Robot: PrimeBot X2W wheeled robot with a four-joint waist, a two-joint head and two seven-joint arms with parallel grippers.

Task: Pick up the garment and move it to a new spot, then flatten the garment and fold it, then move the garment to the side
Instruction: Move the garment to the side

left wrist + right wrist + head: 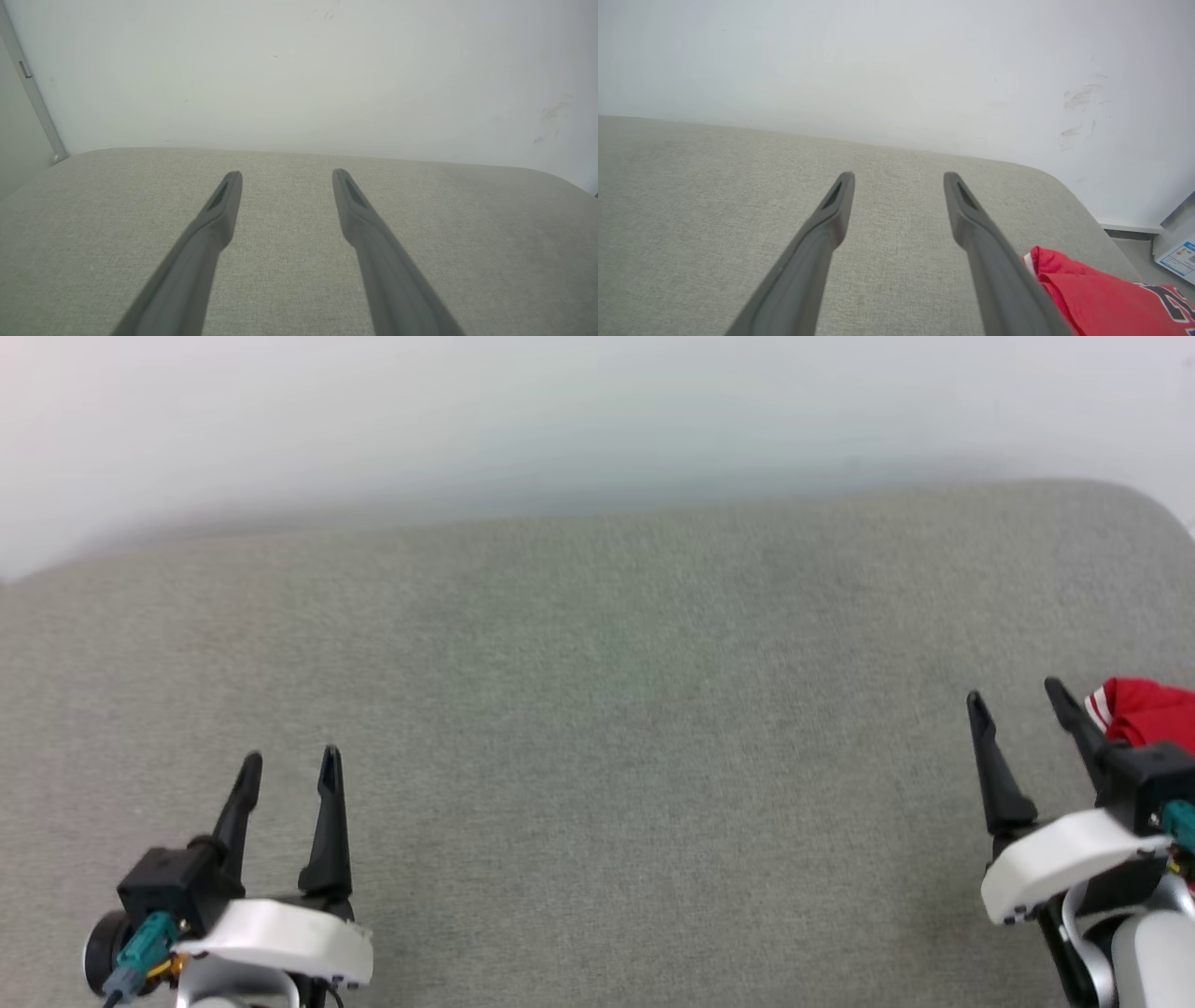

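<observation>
Grey woven fabric covers a wide padded surface [597, 756] with rounded corners. Over its near edge, at the left, the left gripper [289, 758] hangs with its two dark fingers spread apart, nothing between them. Over the near edge at the right, the right gripper [1015, 691] likewise has its fingers wide and empty. The garment [1153, 709], red with white-striped trim, lies bunched at the surface's right edge, just beside the right gripper's outer finger. Beyond the surface's far edge rises a pale, scuffed wall [560, 411].
</observation>
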